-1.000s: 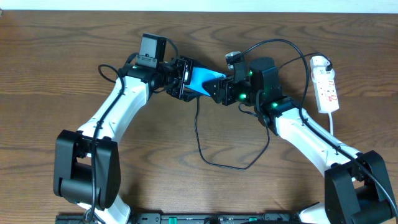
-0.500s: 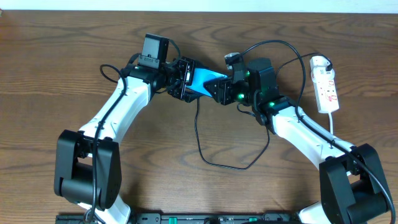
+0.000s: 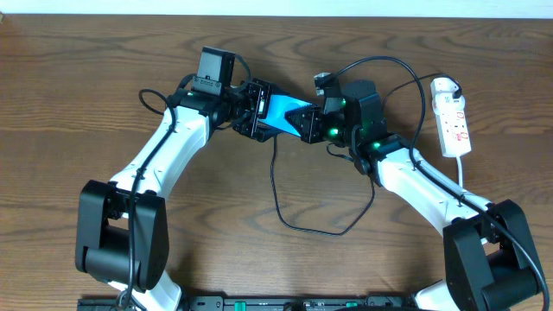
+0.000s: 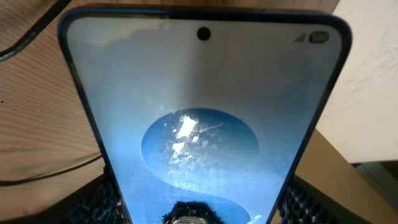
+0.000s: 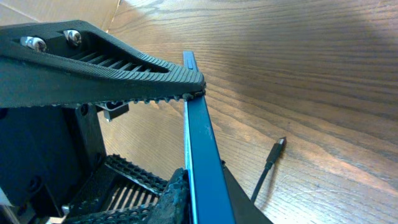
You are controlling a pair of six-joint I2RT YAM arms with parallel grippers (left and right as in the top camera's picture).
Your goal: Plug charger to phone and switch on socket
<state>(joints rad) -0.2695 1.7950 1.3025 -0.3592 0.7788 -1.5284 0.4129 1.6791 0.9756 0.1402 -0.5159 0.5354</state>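
The charger (image 5: 268, 165) lies loose on the surface (image 3: 78, 78), ungripped. Beyond it, the left claw (image 3: 253, 109), spread wide, and the right claw (image 3: 308, 123), nearly closed, both clamp the phone (image 3: 281, 111) aloft. Opposing pulls may twist or drop it. The socket (image 3: 454, 121) lies near the far-right corner.

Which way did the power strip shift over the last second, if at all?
No, it hasn't moved. In the overhead view the power strip sits at the same spot and angle relative to the table's far edge.
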